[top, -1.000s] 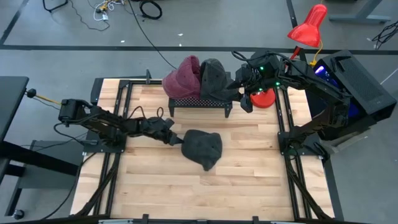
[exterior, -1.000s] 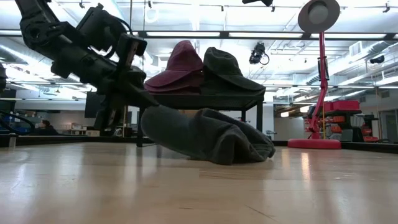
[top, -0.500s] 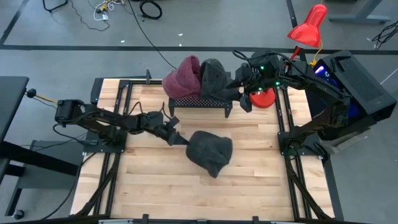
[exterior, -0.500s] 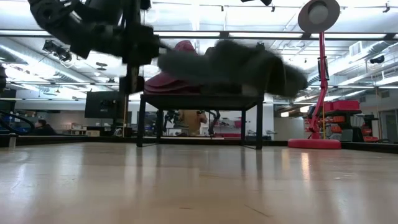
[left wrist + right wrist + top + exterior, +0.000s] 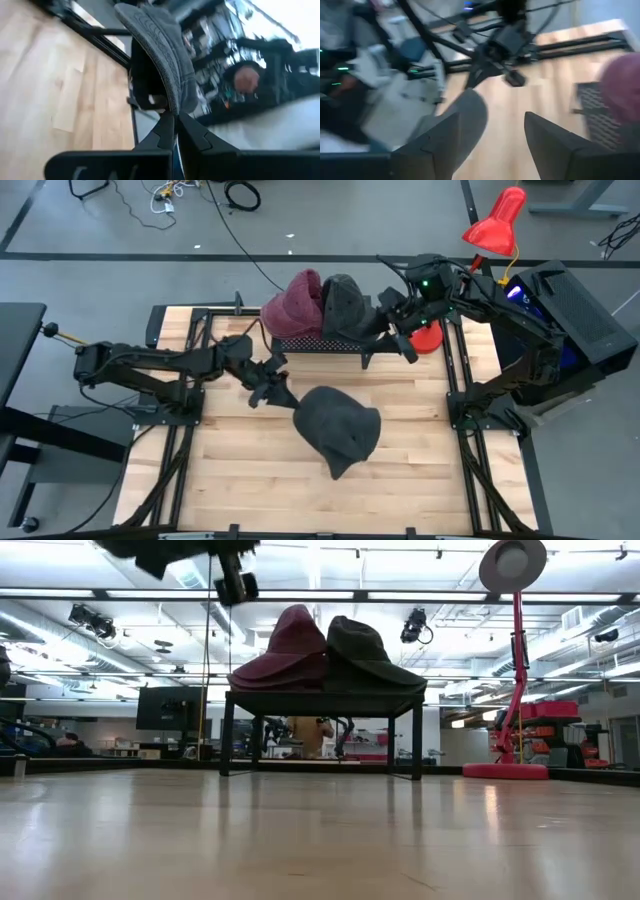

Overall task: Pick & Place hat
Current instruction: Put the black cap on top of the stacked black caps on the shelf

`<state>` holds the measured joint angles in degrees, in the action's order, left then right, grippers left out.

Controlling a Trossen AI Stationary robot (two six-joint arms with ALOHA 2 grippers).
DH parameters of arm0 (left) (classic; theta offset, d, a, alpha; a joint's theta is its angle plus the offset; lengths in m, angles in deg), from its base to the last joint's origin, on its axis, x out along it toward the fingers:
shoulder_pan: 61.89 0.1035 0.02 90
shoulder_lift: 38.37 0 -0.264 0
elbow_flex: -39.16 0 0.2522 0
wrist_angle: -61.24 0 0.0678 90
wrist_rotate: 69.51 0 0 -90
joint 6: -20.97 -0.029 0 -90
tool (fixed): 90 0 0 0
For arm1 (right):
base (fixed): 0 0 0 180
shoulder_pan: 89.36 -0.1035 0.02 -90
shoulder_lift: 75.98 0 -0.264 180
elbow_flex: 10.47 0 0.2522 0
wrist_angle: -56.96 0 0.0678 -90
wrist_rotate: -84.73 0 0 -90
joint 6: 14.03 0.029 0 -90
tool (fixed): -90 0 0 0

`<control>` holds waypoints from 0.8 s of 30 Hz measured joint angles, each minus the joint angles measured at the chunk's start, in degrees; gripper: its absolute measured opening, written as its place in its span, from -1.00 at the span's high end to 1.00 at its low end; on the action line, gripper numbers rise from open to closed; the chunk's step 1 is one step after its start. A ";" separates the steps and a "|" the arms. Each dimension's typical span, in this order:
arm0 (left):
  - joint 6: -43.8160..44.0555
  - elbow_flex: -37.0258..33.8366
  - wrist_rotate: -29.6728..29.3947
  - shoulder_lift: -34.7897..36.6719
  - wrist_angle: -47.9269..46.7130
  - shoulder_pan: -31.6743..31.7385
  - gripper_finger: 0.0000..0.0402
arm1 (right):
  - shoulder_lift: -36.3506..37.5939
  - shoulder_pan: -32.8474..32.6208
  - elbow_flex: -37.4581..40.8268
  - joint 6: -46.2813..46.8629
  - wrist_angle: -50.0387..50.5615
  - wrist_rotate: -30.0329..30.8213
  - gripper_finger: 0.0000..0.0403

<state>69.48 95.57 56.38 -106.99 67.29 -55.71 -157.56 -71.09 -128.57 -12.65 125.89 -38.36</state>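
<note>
A dark grey hat [image 5: 340,425] hangs above the middle of the wooden table, with my left gripper [image 5: 285,393] shut on it; it is above the low view's top edge. A black rack [image 5: 320,345] at the table's far side carries a maroon hat [image 5: 295,300] and a second dark hat [image 5: 343,305], both resting by their brims. My right gripper [image 5: 400,340] stands open in the air by the rack's right end, with nothing between its fingers [image 5: 445,137]. My left gripper pinches the edge of the grey hat's brim [image 5: 172,100] between its two shut fingers [image 5: 162,132]. The fingers lie about level and come from the table's left. The hat is lifted clear of the table and reaches out beyond the fingertips toward the right.
A red desk lamp [image 5: 495,225] stands by its round base [image 5: 428,335] at the table's far right corner, close to my right gripper. Black frame rails [image 5: 455,380] run along the table's left and right sides. Bare wood [image 5: 300,490] lies toward the near edge.
My left gripper has risen with the grey hat and rolled its wrist, staying shut. The hat, which lay slumped on the table, is now lifted clear and has gone up out of the low view. My right gripper has turned a little at the wrist in place.
</note>
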 joint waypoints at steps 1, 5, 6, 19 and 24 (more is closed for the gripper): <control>-1.60 1.20 1.34 0.18 -2.01 0.03 0.96 | 0.00 0.29 0.00 0.58 -0.47 -2.30 -0.09; -8.04 7.39 3.82 0.17 -8.31 0.03 0.96 | 0.02 1.02 -0.02 0.51 -2.06 -8.51 -0.09; -9.82 9.03 3.77 0.17 -10.81 0.03 0.96 | 0.02 1.07 -0.02 0.06 -2.52 -9.81 -0.09; -29.19 26.97 -5.69 0.15 -33.58 0.40 0.96 | -1.03 1.29 -0.02 2.46 -3.23 -15.52 -0.09; -33.14 29.30 -6.99 0.13 -36.58 0.41 0.96 | -2.33 1.26 -0.04 5.24 -3.41 -16.83 -0.09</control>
<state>36.34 124.87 49.39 -106.86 30.71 -55.30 -159.89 -69.83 -128.61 -7.41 122.48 -55.18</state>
